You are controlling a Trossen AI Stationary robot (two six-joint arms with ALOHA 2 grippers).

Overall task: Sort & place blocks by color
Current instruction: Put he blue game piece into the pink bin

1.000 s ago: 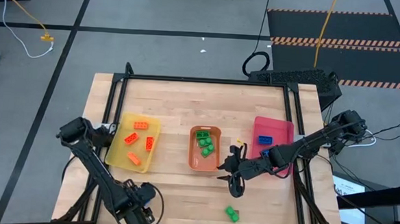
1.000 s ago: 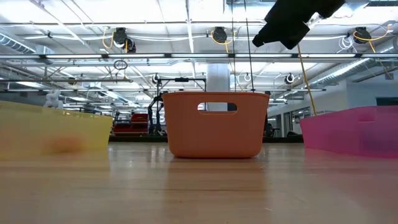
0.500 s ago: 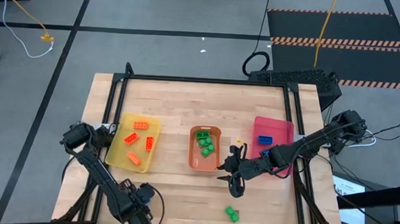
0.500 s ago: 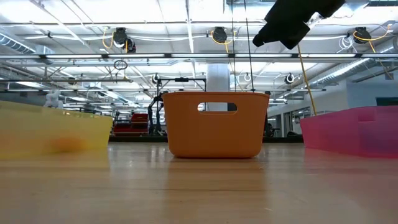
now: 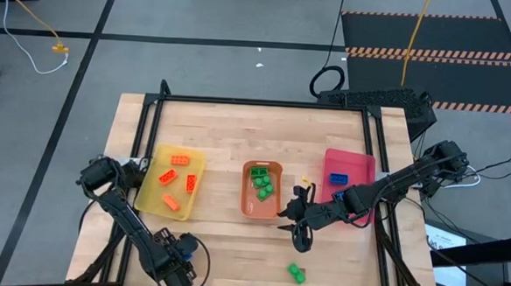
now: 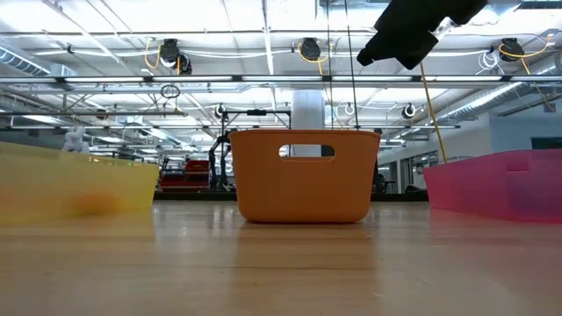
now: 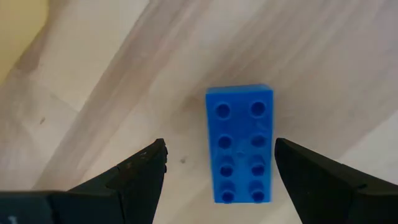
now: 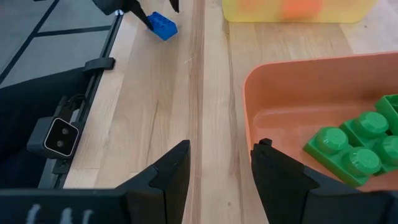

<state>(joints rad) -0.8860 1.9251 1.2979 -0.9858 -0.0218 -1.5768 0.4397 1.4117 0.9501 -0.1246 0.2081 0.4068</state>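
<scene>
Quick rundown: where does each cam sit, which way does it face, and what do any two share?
High: overhead, straight down; table, both arms, three trays.
Low: table-top height, level across; orange tray, part of one arm at the top.
Left wrist: on the left arm, over the blue block; left gripper open around it.
Right wrist: on the right arm, past the right gripper, open and empty.
Shared: both wrist views show the blue block; right wrist also sees the orange tray.

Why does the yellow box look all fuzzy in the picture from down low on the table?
In the low view the yellow tray sits off to the side and looks soft, with an orange smudge inside; the orange tray in the middle is sharp. In the left wrist view the blue block is crisp.
</scene>
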